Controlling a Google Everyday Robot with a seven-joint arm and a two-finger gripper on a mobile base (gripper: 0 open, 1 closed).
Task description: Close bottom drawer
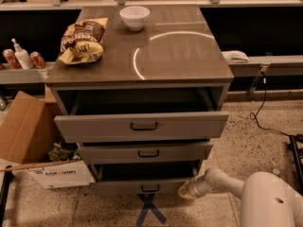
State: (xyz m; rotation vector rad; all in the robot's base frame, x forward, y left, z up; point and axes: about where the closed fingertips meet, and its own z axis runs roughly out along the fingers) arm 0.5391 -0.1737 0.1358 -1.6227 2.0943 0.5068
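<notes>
On your left a cardboard box [21,131] stands on the floor beside the cabinet [180,56], which carries a chip bag [83,40] and a white bowl [135,17]. The bottom drawer [118,188] is partly pulled out, lowest of the three. Just to its right, the gripper [185,190] sits low at the drawer's right front corner. You cannot tell whether it is clenched or released.
</notes>
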